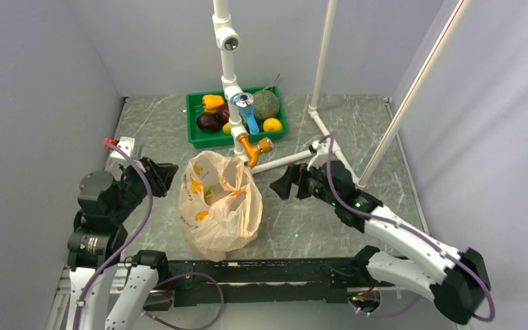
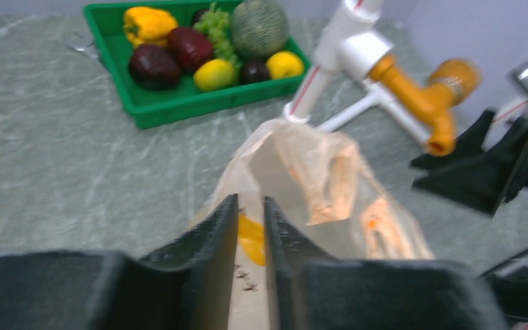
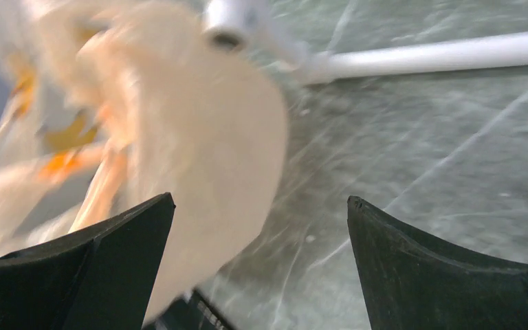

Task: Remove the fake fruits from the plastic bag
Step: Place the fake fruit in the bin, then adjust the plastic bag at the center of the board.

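The peach-beige plastic bag [image 1: 218,206] with yellow prints stands crumpled mid-table, mouth up. A faint yellow-green shape shows through its wall; I cannot tell if it is a fruit. Fake fruits lie in the green tray [image 1: 194,134]: two maroon ones [image 2: 153,65], a yellow-green one [image 2: 214,74] and a green bunch [image 2: 213,20]. My left gripper [image 1: 172,172] sits just left of the bag, fingers [image 2: 213,234] nearly together, nothing between them. My right gripper [image 1: 283,184] is open and empty just right of the bag [image 3: 199,137].
The tray also holds a netted melon [image 2: 259,27], a yellow pepper [image 2: 149,24] and a yellow round fruit [image 2: 284,64]. A white pipe frame with an orange fitting [image 1: 256,148] and a blue fitting [image 1: 247,110] rises just behind the bag. Grey walls close both sides.
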